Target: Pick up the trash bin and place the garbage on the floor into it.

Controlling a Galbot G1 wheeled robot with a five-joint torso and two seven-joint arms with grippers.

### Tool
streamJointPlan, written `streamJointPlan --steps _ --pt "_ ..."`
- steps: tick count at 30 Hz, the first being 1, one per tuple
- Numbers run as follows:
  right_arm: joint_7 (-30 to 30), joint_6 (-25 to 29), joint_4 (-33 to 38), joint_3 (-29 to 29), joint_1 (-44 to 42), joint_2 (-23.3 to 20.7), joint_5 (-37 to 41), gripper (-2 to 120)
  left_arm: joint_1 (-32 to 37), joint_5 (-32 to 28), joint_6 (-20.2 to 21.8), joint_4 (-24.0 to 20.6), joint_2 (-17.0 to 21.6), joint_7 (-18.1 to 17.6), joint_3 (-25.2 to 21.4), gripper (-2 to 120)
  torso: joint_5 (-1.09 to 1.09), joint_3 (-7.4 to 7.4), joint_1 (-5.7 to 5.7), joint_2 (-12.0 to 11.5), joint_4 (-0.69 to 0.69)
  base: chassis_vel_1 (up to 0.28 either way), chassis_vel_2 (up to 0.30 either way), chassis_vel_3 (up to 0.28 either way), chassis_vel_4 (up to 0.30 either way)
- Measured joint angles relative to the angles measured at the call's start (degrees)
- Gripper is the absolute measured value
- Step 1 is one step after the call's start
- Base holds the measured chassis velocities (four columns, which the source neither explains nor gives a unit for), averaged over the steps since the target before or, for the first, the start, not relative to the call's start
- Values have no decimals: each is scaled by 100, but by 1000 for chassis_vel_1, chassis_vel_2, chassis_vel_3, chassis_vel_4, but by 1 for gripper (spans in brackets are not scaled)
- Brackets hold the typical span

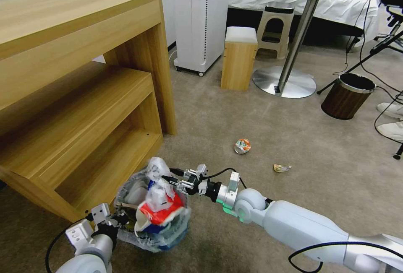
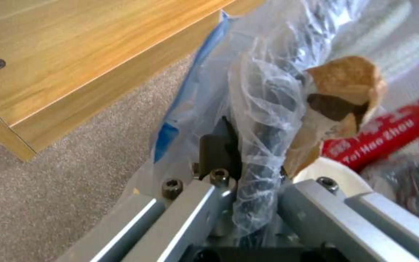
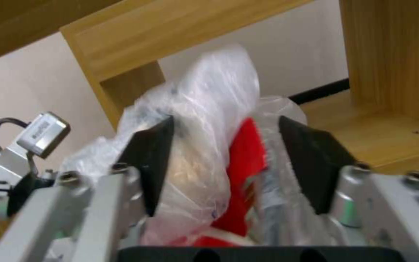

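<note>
The trash bin [image 1: 161,241] hangs low over the beige floor [image 1: 218,126], lined with a crinkly bag and heaped with garbage: a red wrapper [image 1: 161,212], a paper cup and clear plastic [image 1: 157,172]. My left gripper [image 1: 110,222] is shut on the bin's bag-covered rim [image 2: 263,171]. My right gripper [image 1: 175,180] is at the top of the heap, open, with the clear plastic [image 3: 204,120] and red wrapper [image 3: 246,160] between its fingers [image 3: 151,156]. A crushed can [image 1: 242,146] and a small crumpled scrap [image 1: 281,167] lie on the floor beyond the bin.
A wooden shelf unit [image 1: 84,97] stands close on the left of the bin. Farther off are a brown wood-look bin [image 1: 347,95], a round table's metal base [image 1: 285,81], a wooden stool [image 1: 238,57] and a white appliance [image 1: 201,17]. Cables run at the right.
</note>
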Motion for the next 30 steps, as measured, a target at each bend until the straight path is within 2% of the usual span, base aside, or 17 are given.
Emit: streamJointPlan --steps 4,5,7,9,10,20,24,30 --pt "145 -59 182 -119 142 -25 12 80 14 19 9 -75 0 14 34 0 -1 0 0 0 0 0 0 0 0" --pt "145 -59 182 -119 142 -25 12 80 14 19 9 -75 0 14 34 0 -1 0 0 0 0 0 0 0 0" --pt "160 -62 252 -141 195 -25 14 92 10 12 9 -60 16 17 -5 0 -1 0 0 0 0 0 0 0 0" --pt "162 -62 269 -142 203 -26 16 93 10 11 9 -51 20 18 -15 0 -1 0 0 0 1 0 0 0 0" --pt "165 -62 313 -143 222 -35 19 98 9 10 9 -27 21 17 -22 0 -1 0 0 0 1 0 0 0 0" --pt "272 -73 619 195 144 -138 62 100 -35 8 5 159 33 18 -60 0 -1 0 0 0 0 0 0 0 0" --pt "451 -73 735 515 22 -161 60 100 -42 13 5 203 43 18 -79 0 -1 0 0 0 1 0 0 0 0" --pt "821 -89 893 1447 -378 -334 168 100 -32 15 -5 246 83 17 -116 0 0 0 0 0 1 0 0 0 0"
